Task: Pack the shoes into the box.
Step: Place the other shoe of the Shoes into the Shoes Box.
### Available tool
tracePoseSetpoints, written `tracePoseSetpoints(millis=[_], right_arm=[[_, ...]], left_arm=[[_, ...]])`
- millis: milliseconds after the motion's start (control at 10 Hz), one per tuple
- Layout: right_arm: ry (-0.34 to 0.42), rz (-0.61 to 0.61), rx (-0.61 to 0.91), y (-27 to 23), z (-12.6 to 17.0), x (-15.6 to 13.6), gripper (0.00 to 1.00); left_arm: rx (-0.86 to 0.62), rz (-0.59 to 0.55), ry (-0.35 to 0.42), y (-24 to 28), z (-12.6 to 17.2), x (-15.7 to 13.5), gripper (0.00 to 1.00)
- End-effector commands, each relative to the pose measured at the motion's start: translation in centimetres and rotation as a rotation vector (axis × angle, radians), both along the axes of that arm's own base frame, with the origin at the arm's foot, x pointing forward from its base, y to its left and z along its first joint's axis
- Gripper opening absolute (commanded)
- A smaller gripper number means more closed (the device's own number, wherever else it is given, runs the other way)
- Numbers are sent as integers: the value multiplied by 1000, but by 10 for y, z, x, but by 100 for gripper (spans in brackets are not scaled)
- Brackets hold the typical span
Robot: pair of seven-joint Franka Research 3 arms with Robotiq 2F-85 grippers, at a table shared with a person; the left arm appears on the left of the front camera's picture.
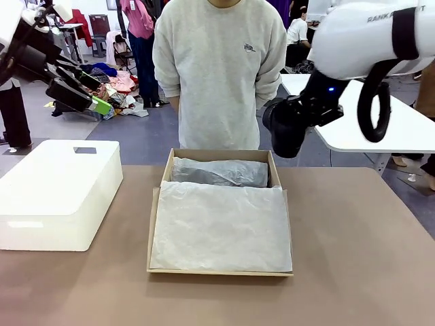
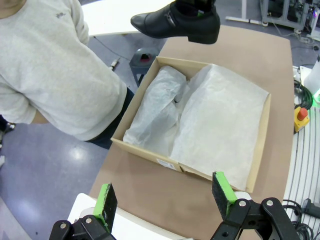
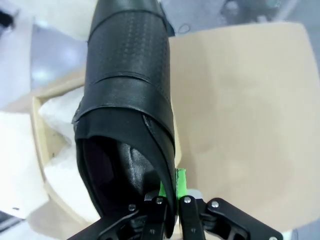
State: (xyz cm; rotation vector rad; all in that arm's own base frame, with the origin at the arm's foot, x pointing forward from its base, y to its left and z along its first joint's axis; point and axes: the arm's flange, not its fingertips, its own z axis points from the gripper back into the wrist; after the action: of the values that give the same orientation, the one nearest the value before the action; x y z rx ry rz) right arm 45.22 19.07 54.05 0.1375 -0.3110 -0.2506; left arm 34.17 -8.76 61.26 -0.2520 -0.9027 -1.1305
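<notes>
Your right hand (image 3: 171, 192) is clamped on the back rim of one black shoe (image 3: 127, 85), one finger inside the heel opening and one outside. That pinch hangs the shoe from its stiffest edge, with the sole free and the toe pointing away from the wrist. In the left wrist view the shoe (image 2: 175, 25) rides in the air, roughly level, beyond the box's far corner and not yet over its opening.

The box (image 1: 155, 224) sits open in the middle of the surface (image 1: 353, 272), lined with white tissue paper (image 1: 221, 227) that lies flat across the near part. At the far end the tissue humps up grey, with something dark under it. I cannot tell whether that is the other shoe. Judged from this, the free space is in the far part, beside the grey hump, so bring the shoe in above the rim and lay it across the box's width.

Your left hand (image 2: 165, 200) is wide open and holds nothing, its green pads (image 2: 223, 192) spread apart. In the front view it hangs high at the left, above the white bin (image 1: 61, 190), out of the right arm's path.

A person (image 1: 217, 75) stands close against the far edge of the surface, right behind the box. Watch the toe there: the held shoe is near that person's side.
</notes>
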Motion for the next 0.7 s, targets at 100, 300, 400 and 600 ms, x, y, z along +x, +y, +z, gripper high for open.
tracePoseSetpoints(millis=[100,300,400,600], right_arm=[[61,-212,28,54,-2,1,0],[1,-338,38,89,-6,8,0],[22,-352,37,103,-11,15,0],[7,-413,6,122,-16,22,0]], left_arm=[[-4,-19,-4,2,-1,0,100],[-4,-19,-4,2,-1,0,100],[-4,-19,-4,2,-1,0,100],[-4,-19,-4,2,-1,0,100]])
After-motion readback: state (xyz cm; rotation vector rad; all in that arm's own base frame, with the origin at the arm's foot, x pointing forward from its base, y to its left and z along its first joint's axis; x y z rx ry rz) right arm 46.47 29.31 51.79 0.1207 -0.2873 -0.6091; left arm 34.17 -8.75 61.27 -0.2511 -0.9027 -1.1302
